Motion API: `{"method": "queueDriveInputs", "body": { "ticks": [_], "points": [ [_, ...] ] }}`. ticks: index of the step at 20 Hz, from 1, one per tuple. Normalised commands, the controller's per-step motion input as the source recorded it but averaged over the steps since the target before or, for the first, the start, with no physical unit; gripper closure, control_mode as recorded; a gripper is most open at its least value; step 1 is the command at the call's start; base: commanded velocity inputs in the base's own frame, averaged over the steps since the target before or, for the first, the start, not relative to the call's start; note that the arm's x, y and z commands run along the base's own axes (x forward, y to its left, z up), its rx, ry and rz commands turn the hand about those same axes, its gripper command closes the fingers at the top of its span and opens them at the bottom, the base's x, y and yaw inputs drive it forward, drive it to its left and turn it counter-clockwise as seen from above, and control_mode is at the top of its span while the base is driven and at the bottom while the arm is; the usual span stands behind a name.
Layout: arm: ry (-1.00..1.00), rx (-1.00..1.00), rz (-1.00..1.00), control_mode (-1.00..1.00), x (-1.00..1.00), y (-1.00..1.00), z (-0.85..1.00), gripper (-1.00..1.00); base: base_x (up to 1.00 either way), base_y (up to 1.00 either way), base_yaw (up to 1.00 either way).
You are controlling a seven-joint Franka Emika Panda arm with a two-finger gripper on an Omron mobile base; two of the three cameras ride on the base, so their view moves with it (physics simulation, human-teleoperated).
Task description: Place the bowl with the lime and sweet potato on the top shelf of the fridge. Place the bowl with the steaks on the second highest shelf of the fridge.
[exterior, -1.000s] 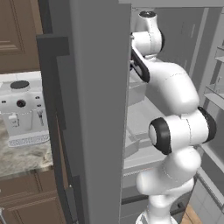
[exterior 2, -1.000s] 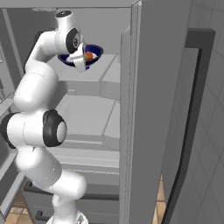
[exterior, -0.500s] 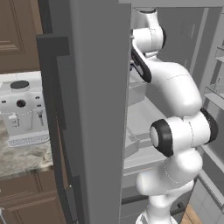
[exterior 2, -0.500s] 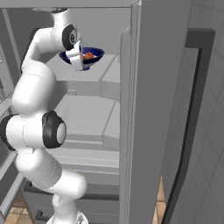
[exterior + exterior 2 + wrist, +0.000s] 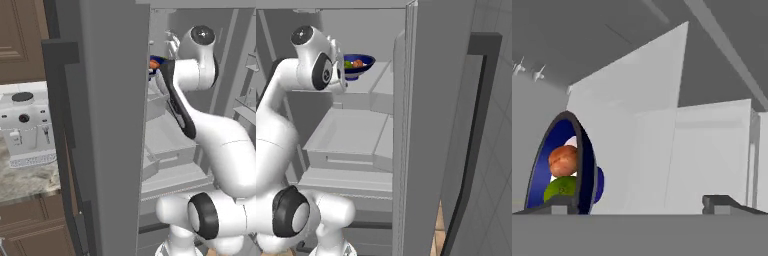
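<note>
The blue bowl (image 5: 362,62) rests on the top shelf of the fridge (image 5: 370,89), holding the green lime (image 5: 348,64) and the orange sweet potato (image 5: 358,63). My gripper (image 5: 341,70) stands just left of the bowl, close to its rim. In the hand view the gripper (image 5: 639,204) is open, its fingertips (image 5: 559,205) far apart with nothing between them. There the bowl (image 5: 587,170) stands on edge by the left fingertip, showing the sweet potato (image 5: 563,159) above the lime (image 5: 562,187). From the left base view a sliver of the bowl (image 5: 154,63) peeks past the door edge.
The open grey fridge door (image 5: 110,125) stands close on the arm's left, the other door (image 5: 431,125) on its right. Shelves and a drawer (image 5: 351,135) lie below the bowl. A coffee machine (image 5: 25,125) sits on the counter beside the fridge.
The jaws have opened and let go of the bowl's rim. The hand has drawn back and down a little. The bowl stays on the shelf.
</note>
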Motion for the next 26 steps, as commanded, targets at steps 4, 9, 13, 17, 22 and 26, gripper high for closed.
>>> {"method": "queueDriveInputs", "body": {
  "ticks": [4, 9, 13, 17, 22, 26],
  "points": [
    [-0.53, 0.07, 0.0, -1.0, -1.0, -0.21, 0.31, -1.0, 0.0, 0.0, 0.0],
    [-0.18, 0.01, 0.0, -1.0, -1.0, -0.16, 0.25, -1.0, 0.0, 0.0, 0.0],
    [0.06, 0.0, 0.0, -1.0, -1.0, -0.08, 0.0, -1.0, 0.0, 0.0, 0.0],
    [0.32, -0.05, 0.0, -1.0, -1.0, -0.08, -0.19, -1.0, 0.0, 0.0, 0.0],
    [0.54, -0.01, 0.04, -1.0, -1.0, -0.32, -0.17, -1.0, 0.0, 0.0, 0.0],
    [0.18, -0.04, 0.04, -1.0, -0.36, -0.03, -0.11, -1.0, 0.0, 0.0, 0.0]
  ]
}}
